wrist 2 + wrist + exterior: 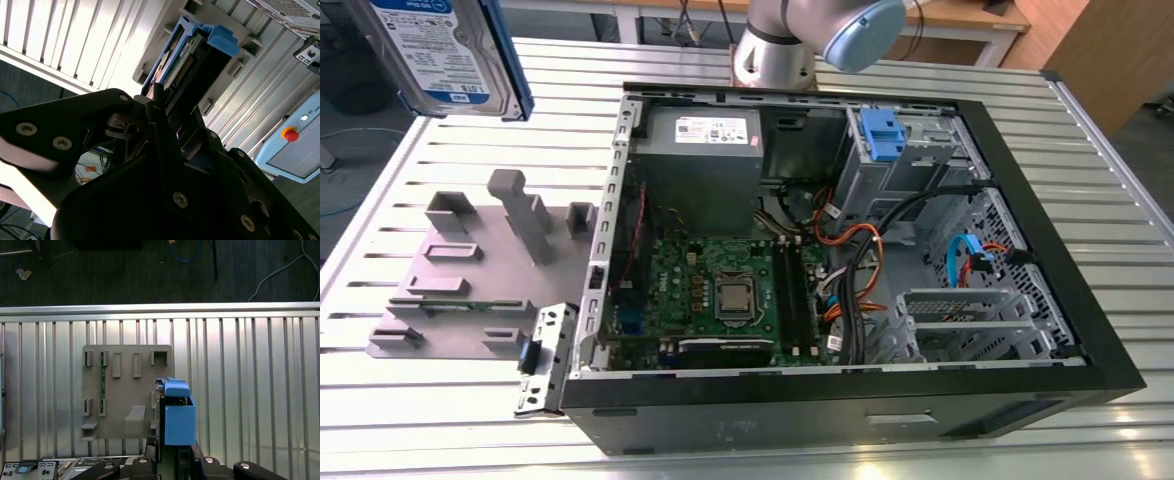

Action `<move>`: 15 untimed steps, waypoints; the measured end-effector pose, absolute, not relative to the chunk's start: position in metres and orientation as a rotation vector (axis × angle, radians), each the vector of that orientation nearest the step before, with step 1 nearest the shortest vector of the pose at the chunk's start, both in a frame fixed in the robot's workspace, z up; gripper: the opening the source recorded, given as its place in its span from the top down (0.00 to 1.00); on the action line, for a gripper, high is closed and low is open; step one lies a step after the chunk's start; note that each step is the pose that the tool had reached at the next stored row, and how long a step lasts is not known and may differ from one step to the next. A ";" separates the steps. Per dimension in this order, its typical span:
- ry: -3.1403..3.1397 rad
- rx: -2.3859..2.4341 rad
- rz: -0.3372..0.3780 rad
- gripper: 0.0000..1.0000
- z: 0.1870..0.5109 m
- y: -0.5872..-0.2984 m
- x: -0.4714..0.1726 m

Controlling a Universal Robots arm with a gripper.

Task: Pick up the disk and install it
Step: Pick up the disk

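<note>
The disk [440, 55], silver with a blue-and-white label and a blue bracket along its edge, hangs upright in the air at the exterior view's upper left, above the slatted table. In the first wrist view the disk [177, 415] appears end-on, over the edge of the grey fixture plate [125, 385]. My gripper [172, 454] is shut on the disk, with its black fingers clamping the body from both sides. In the second wrist view the disk [195, 65] sticks out beyond the gripper [167, 107].
An open black computer case [1101, 370] lies on the table, with motherboard, cables, a blue-latched drive bay [881, 135] and a metal drive cage [961, 320]. The grey fixture plate [467, 270] lies left of it. The arm's base [781, 50] stands behind the case.
</note>
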State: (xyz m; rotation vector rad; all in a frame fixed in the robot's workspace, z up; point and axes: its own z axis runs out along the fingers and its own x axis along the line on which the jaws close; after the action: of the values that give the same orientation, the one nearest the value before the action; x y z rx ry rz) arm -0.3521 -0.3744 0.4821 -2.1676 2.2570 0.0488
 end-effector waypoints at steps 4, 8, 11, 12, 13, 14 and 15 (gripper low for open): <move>2.257 -2.168 0.049 0.65 0.482 -0.374 -0.346; 2.257 -2.168 0.049 0.65 0.482 -0.374 -0.346; 2.257 -2.168 0.049 0.65 0.482 -0.374 -0.345; 2.257 -2.168 0.049 0.65 0.482 -0.374 -0.345; 2.257 -2.168 0.049 0.65 0.482 -0.374 -0.344; 2.257 -2.168 0.049 0.65 0.482 -0.374 -0.343; 2.257 -2.168 0.049 0.65 0.482 -0.374 -0.342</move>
State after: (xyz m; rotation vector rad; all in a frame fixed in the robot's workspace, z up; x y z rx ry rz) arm -0.3424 -0.3744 0.4820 -2.1676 2.2570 0.0488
